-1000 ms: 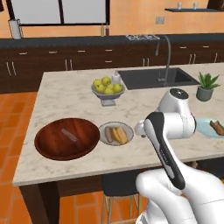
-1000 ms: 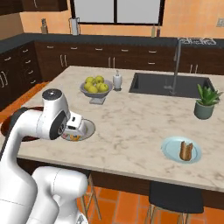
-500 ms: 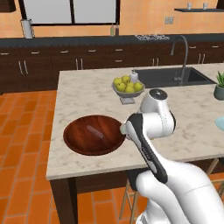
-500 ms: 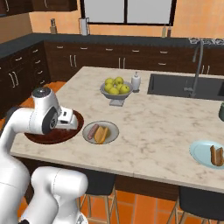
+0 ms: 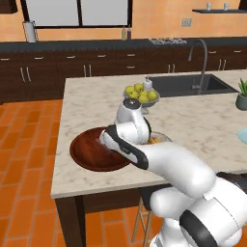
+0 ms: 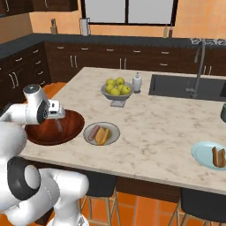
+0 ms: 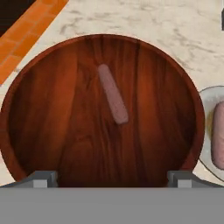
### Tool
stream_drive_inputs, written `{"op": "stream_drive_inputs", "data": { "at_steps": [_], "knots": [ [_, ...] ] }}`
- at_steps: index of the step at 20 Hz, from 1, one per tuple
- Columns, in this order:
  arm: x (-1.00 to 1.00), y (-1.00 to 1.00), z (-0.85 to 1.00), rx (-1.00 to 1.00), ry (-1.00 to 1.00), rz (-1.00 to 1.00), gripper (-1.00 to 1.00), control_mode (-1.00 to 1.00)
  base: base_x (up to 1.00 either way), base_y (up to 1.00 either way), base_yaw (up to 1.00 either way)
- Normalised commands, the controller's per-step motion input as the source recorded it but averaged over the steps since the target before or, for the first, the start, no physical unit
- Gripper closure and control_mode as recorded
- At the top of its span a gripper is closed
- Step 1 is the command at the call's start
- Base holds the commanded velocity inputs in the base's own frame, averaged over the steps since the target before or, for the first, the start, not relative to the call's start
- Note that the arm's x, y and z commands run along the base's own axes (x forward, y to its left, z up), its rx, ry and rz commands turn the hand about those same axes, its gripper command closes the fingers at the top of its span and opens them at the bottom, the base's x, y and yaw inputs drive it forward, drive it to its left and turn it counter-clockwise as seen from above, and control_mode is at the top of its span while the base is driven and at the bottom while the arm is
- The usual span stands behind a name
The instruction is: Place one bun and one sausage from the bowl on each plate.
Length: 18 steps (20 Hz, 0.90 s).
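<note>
Wide wooden bowl at the left end of the marble desk, near its front edge. One thin pinkish sausage lying loose on the bowl's floor, slightly off centre, touching nothing else. Hand poised above the bowl, looking down into it, fingers spread wide to either side with nothing between them, clear of the sausage. From the right base view, same hand hanging over the bowl, arm reaching in from the lower left.

Just beside the bowl, toward the middle of the desk, small grey plate carrying a second sausage and an orange-yellow bun side by side, touching or nearly so. In the left base view, grey plate mostly hidden behind the arm, only a sliver of orange showing.

Far along the desk near the front edge, well apart from the bowl, pale blue plate holding a tan-brown bun, alone on it.

Behind the grey plate, grey footed bowl of yellow-green apples, with a small white bottle just beside it. Sink and tap set into the desk further back
</note>
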Motion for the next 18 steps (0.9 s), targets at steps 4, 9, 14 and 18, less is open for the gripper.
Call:
{"op": "stream_drive_inputs", "data": {
  "at_steps": [4, 9, 14, 18],
  "knots": [
    [0.91, 0.45, -0.51, -0.03, 0.13, 0.02, -1.0, -1.0, 0.0, 0.0, 0.0],
    [0.62, 0.02, -0.65, -0.11, 0.26, 0.0, -1.0, -1.0, 0.0, 0.0, 0.0],
    [0.26, 0.0, -0.61, -0.1, 0.11, 0.0, -1.0, -1.0, 0.0, 0.0, 0.0],
    [0.13, 0.0, -0.38, 0.0, 0.0, 0.0, -1.0, -1.0, 0.0, 0.0, 0.0]
  ]
}}
